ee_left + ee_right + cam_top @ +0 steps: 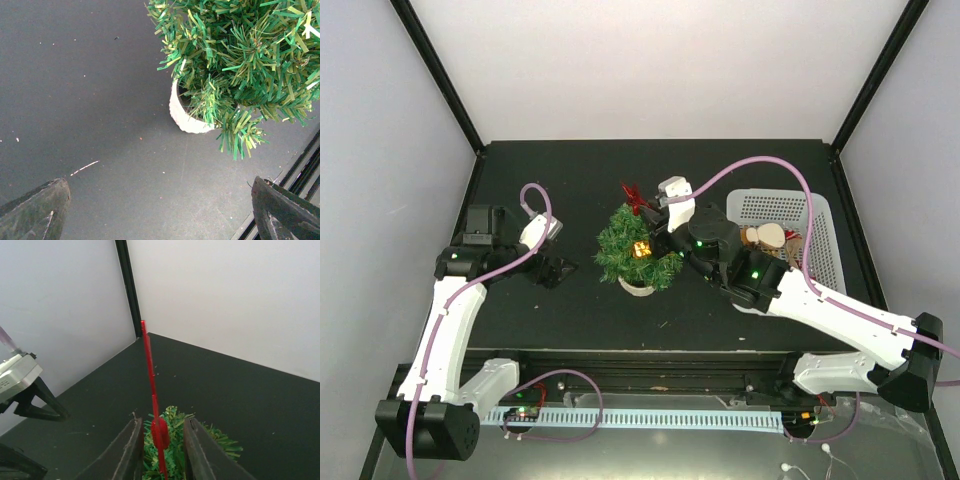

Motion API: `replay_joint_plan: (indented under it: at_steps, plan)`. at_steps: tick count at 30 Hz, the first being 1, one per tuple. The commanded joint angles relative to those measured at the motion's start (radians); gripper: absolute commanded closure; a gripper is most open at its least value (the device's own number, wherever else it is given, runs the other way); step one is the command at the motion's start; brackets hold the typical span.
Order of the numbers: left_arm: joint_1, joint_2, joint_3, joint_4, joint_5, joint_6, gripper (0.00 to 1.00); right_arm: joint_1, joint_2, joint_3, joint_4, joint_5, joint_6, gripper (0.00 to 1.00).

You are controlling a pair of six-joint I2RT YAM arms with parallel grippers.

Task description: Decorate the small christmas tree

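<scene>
The small christmas tree [620, 248] stands mid-table in its white pot [637, 287], with an orange-yellow ornament [642, 249] on it. A red star ornament [633, 195] sticks up at the tree's far side. In the right wrist view the star [152, 390] shows edge-on above the tree [172, 455]. My right gripper [162, 422] straddles it, jaws slightly apart, with a gap on both sides. It reaches over the tree in the top view [655, 215]. My left gripper [160, 210] is wide open and empty, left of the tree [240, 65] and pot [182, 117].
A white slotted basket [820, 235] at the right holds wooden and red ornaments [768, 238]. A metal rail [305, 165] runs along the table's near edge beside the pot. Black frame posts stand at the table's back corners.
</scene>
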Motion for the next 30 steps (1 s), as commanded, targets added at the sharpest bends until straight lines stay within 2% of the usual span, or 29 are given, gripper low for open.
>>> replay_joint_plan:
  at_steps: [1,7,16,19,22,24,26,30]
  plan:
    - [-0.006,-0.022,0.0,0.015,0.014,-0.013,0.01,0.007,-0.017,0.013,-0.001,0.002,0.003,0.7]
    - [-0.006,-0.022,0.001,0.014,0.011,-0.012,0.01,0.006,-0.027,0.013,-0.009,0.049,0.024,0.44]
    - [-0.006,-0.021,-0.001,0.016,0.008,-0.011,0.01,0.006,-0.131,-0.055,0.009,0.117,0.063,0.35]
    - [-0.006,-0.018,-0.001,0.017,0.004,-0.01,0.01,0.004,-0.221,-0.114,0.032,0.202,0.078,0.31]
    - [-0.006,-0.012,-0.003,0.019,0.004,-0.01,0.01,-0.017,-0.264,-0.135,-0.036,0.314,0.129,0.31]
    - [-0.006,-0.009,-0.006,0.022,0.004,-0.011,0.01,-0.069,-0.266,-0.135,-0.126,0.361,0.205,0.31]
    - [-0.006,-0.004,-0.007,0.024,0.004,-0.011,0.01,-0.172,-0.253,-0.127,-0.266,0.339,0.319,0.31]
    - [-0.005,0.003,-0.005,0.022,0.005,-0.01,0.01,-0.479,-0.188,-0.147,-0.412,0.107,0.487,0.33]
